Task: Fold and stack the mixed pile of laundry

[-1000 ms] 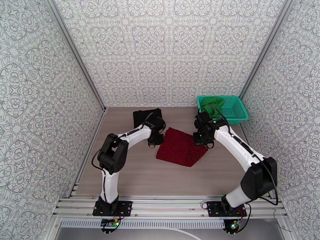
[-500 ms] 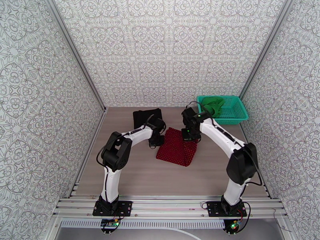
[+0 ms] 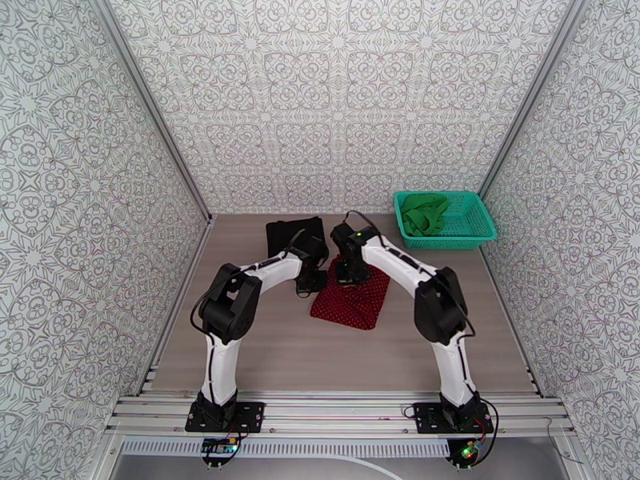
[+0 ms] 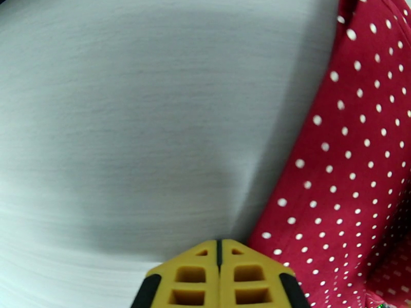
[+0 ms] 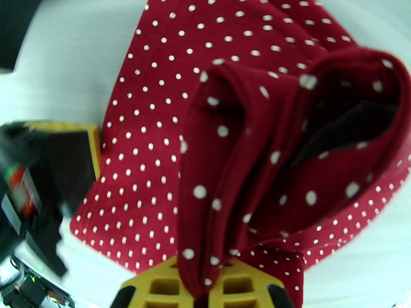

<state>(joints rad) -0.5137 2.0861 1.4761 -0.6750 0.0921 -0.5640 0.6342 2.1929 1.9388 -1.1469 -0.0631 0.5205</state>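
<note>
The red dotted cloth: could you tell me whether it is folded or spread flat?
Partly folded: the right tool pinches one edge of the red dotted cloth, doubled over the rest lying on the table.

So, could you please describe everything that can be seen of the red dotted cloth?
The red dotted cloth is a soft, dark red fabric with small white dots. It lies mostly flat near the middle of the table, in front of the black garment. One edge is raised and doubled over, pinched in the shut right claw. The left claw, also shut, sits at the cloth's left edge; whether it touches the cloth is unclear.
</note>
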